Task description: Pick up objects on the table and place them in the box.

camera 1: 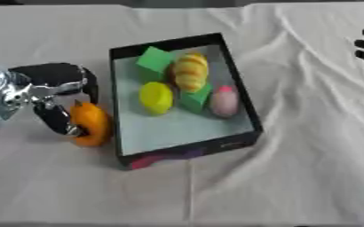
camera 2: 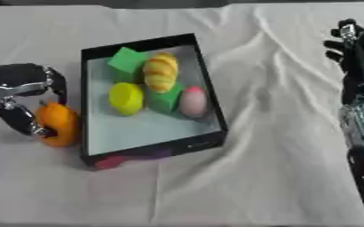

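Box (camera 1: 247, 108) near desk centre already holds five pieces: two green blocks, a yellow disc, a ridged bread-like roll, a pink egg shape. One left outside: smooth orange object (camera 1: 91, 124) against the box's left wall, left hand (camera 1: 57, 95) fingers curled round it. Right hand (camera 2: 354, 48) idles at right edge, fingers relaxed. White cloth (camera 1: 294, 177), wrinkled.

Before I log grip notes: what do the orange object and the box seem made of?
The orange object, held by the left robot hand, looks like matte plastic or foam: even colour, no glare. The box looks like cardboard: thin, straight black walls, pale flat floor. Neither is certain.
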`<action>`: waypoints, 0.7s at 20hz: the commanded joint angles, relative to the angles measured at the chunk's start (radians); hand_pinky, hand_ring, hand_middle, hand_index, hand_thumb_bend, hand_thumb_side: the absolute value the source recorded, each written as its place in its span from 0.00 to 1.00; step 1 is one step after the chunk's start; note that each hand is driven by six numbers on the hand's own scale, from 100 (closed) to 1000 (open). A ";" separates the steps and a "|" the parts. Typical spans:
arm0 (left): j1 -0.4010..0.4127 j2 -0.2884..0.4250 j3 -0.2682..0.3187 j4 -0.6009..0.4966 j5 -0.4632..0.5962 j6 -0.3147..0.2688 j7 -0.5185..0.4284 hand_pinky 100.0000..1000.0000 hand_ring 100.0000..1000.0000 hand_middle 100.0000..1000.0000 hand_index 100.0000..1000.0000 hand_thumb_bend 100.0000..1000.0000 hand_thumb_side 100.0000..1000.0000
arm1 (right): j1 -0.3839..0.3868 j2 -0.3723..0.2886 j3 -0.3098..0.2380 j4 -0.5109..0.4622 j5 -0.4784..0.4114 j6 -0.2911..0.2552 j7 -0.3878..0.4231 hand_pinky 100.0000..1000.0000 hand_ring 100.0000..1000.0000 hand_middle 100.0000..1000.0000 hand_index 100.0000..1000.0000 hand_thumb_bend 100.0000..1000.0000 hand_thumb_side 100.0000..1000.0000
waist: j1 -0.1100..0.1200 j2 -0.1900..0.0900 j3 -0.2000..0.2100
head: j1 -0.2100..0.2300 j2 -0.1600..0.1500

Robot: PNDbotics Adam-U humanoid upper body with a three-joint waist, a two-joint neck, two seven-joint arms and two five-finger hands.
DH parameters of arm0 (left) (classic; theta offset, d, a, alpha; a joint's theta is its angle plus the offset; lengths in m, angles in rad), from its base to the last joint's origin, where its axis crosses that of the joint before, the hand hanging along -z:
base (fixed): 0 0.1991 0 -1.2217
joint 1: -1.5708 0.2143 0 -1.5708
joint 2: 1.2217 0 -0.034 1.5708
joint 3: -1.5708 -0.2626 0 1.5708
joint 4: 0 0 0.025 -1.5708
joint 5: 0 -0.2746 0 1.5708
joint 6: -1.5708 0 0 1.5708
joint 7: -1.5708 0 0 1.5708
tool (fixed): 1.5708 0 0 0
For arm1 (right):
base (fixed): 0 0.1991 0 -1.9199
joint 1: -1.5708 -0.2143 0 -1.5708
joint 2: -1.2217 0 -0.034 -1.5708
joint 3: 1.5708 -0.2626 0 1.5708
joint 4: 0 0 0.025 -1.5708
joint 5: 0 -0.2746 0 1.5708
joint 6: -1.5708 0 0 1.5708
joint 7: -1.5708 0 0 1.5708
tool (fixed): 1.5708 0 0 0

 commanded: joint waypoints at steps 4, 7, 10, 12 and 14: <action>-0.091 0.065 0.125 -0.269 0.086 0.034 -0.003 0.66 0.66 0.55 0.47 0.40 0.00 | -0.005 -0.027 -0.015 -0.019 -0.001 -0.004 -0.008 0.79 0.74 0.71 0.78 0.00 0.67 | 0.011 -0.035 0.012 | -0.015 -0.002; -0.159 -0.002 0.124 -0.278 0.086 0.056 -0.002 0.66 0.65 0.55 0.46 0.38 0.00 | -0.009 -0.027 -0.015 -0.021 -0.002 -0.005 -0.008 0.79 0.74 0.71 0.78 0.00 0.67 | 0.008 -0.039 0.013 | -0.014 -0.003; -0.215 -0.109 0.081 -0.192 0.064 0.071 -0.019 0.66 0.65 0.55 0.47 0.33 0.00 | -0.015 -0.027 -0.013 -0.022 -0.005 -0.005 -0.007 0.79 0.74 0.71 0.78 0.00 0.66 | 0.003 -0.040 0.009 | -0.012 -0.003; -0.239 -0.167 0.055 -0.115 0.043 0.063 -0.012 0.66 0.65 0.55 0.47 0.33 0.00 | -0.018 -0.026 -0.013 -0.022 -0.007 -0.005 -0.007 0.79 0.74 0.71 0.78 0.00 0.66 | 0.001 -0.040 0.007 | -0.012 -0.005; -0.249 -0.190 0.043 -0.071 0.029 0.045 0.003 0.66 0.65 0.55 0.47 0.33 0.00 | -0.019 -0.026 -0.013 -0.022 -0.008 -0.005 -0.008 0.79 0.74 0.71 0.78 0.00 0.66 | 0.001 -0.040 0.007 | -0.012 -0.006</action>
